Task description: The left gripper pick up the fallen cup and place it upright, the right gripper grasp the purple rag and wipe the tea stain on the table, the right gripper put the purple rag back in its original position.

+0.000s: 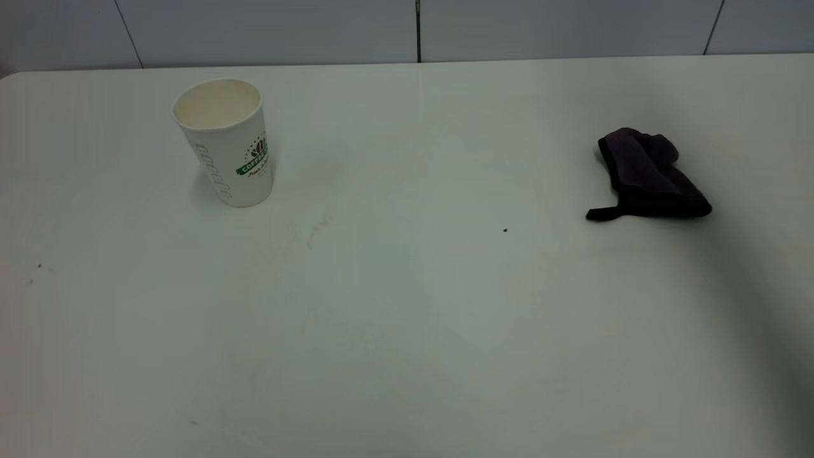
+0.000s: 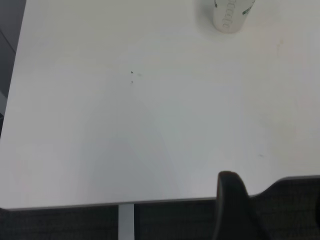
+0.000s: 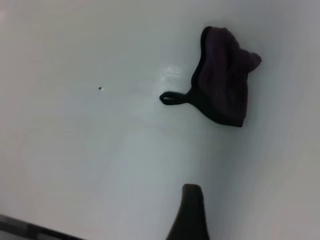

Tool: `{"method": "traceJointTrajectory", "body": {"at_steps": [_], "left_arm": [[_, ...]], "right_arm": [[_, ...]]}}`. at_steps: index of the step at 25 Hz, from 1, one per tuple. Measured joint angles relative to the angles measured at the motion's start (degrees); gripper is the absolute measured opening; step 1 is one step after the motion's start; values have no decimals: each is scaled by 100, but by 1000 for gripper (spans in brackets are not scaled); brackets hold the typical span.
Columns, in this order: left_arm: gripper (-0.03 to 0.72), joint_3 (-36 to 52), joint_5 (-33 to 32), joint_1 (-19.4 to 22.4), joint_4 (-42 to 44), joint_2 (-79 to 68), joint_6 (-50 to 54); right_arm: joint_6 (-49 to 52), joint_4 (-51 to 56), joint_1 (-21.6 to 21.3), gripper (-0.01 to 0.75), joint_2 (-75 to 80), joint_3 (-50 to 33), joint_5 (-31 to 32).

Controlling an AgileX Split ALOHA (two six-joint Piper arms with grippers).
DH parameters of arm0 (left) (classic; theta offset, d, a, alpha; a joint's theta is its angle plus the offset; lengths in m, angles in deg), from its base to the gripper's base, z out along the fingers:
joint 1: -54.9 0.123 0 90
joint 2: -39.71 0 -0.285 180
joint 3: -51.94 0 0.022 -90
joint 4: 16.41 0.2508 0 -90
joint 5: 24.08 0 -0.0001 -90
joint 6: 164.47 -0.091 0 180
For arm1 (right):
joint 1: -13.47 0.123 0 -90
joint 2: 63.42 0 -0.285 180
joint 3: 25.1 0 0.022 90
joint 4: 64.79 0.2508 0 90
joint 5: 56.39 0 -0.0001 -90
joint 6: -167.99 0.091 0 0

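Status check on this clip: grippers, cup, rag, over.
Neither gripper in the exterior view, fingers unreadable. Cup upright, left side. Purple rag lying free, right side. Faint smear by cup; nothing obstructing.

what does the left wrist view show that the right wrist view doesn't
Only the left wrist view shows the paper coffee cup, standing upright on its base with its top cut off by the picture's edge, plus the table's near edge and dark floor beyond it.

Only the right wrist view shows the purple rag, crumpled on the table with its black loop tab sticking out, lying free.

Both show the bare white table, a few tiny dark specks, and a dark part of their own hand at the picture's edge.
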Motion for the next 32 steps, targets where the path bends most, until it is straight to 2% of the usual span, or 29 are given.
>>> {"method": "traceJointTrajectory", "body": {"at_steps": [6, 18, 26, 32], "left_arm": [[427, 0, 0, 0, 0, 0, -9], [427, 0, 0, 0, 0, 0, -9], [427, 0, 0, 0, 0, 0, -9], [427, 0, 0, 0, 0, 0, -9]], "right_arm": [[265, -7, 421, 728, -1851, -1494, 59], [551, -48, 430, 696, -4802, -4429, 92], [591, -147, 430, 673, -7149, -5893, 92], [571, -51, 430, 668, -8369, -6486, 92]]}}
